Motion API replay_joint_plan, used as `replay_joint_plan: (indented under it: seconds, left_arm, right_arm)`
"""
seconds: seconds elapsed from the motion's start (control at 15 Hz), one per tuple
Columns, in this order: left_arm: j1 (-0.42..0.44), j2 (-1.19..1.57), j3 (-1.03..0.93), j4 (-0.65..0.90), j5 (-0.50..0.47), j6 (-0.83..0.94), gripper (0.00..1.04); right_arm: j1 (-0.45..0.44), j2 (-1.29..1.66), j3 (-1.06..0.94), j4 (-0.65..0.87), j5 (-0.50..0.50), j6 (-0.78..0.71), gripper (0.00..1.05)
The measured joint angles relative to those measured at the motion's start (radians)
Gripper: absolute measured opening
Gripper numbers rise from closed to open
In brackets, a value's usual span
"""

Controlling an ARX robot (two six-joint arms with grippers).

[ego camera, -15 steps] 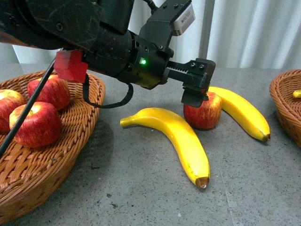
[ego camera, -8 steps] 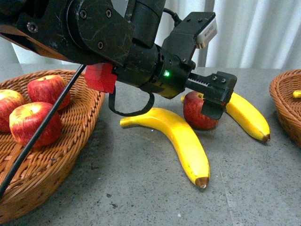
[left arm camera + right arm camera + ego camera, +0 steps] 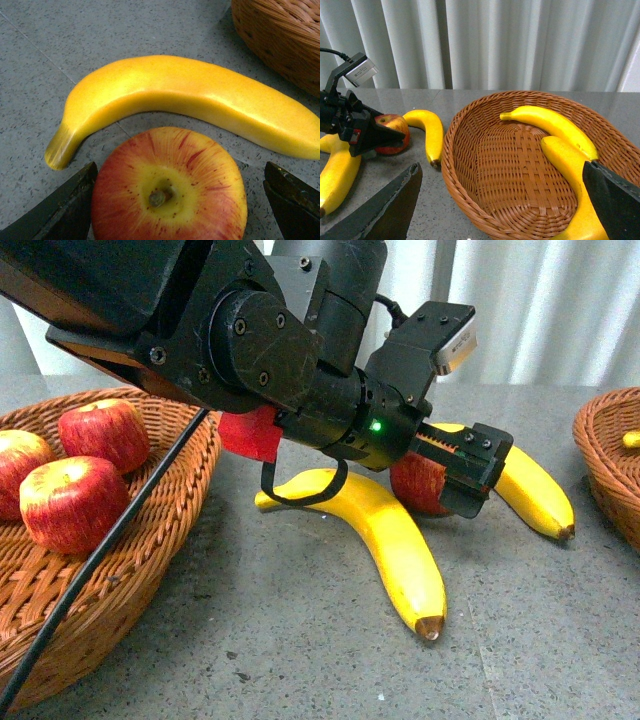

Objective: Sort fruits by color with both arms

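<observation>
A red apple (image 3: 415, 488) with a yellow top (image 3: 170, 190) stands on the grey table between two bananas. My left gripper (image 3: 455, 485) is open and low around it, one finger (image 3: 65, 210) on each side, not gripping. The near banana (image 3: 390, 530) lies in front of the apple, the far banana (image 3: 535, 490) just behind it (image 3: 190, 100). My right gripper (image 3: 500, 205) is open and empty over the near rim of the right basket (image 3: 455, 165), which holds two bananas (image 3: 555, 125). The right gripper is out of the front view.
The left wicker basket (image 3: 130, 580) holds three red apples (image 3: 70, 505). The right basket's rim (image 3: 605, 460) shows at the front view's right edge. My left arm's bulk and a black cable (image 3: 110, 540) hang over the left basket. White curtains stand behind the table.
My left arm has reached further right and lower. Its open fingers went from above the apple to down around its sides. The fruits have not moved.
</observation>
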Motion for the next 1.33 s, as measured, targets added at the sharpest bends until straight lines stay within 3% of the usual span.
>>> replay_joint_plan:
  seconds: [0.2, 0.27, 0.47, 0.67, 0.86, 0.93, 1.13, 1.33]
  left_arm:
    - [-0.004, 0.021, 0.032, -0.001, -0.004, 0.001, 0.72]
    - [-0.005, 0.021, 0.032, -0.003, -0.007, 0.001, 0.68]
    - [-0.014, 0.007, 0.031, -0.016, -0.053, 0.008, 0.68]
    - [-0.016, -0.094, 0.005, -0.005, -0.158, 0.061, 0.67]
    - [-0.019, -0.286, -0.013, 0.025, -0.319, 0.071, 0.67]
    - [-0.012, -0.364, -0.052, 0.051, -0.420, 0.066, 0.67]
    - [0.064, -0.557, -0.243, 0.058, -0.620, 0.010, 0.67]
    - [0.187, -0.754, -0.428, 0.029, -0.641, -0.061, 0.67]
  right_arm:
    - [0.000, 0.000, 0.000, 0.000, 0.000, 0.000, 0.98]
    - [0.000, 0.000, 0.000, 0.000, 0.000, 0.000, 0.98]
    - [0.000, 0.000, 0.000, 0.000, 0.000, 0.000, 0.98]
    - [0.000, 0.000, 0.000, 0.000, 0.000, 0.000, 0.98]
    - [0.000, 0.000, 0.000, 0.000, 0.000, 0.000, 0.98]
    - [0.000, 0.000, 0.000, 0.000, 0.000, 0.000, 0.98]
    - [0.000, 0.000, 0.000, 0.000, 0.000, 0.000, 0.98]
    - [0.000, 0.000, 0.000, 0.000, 0.000, 0.000, 0.98]
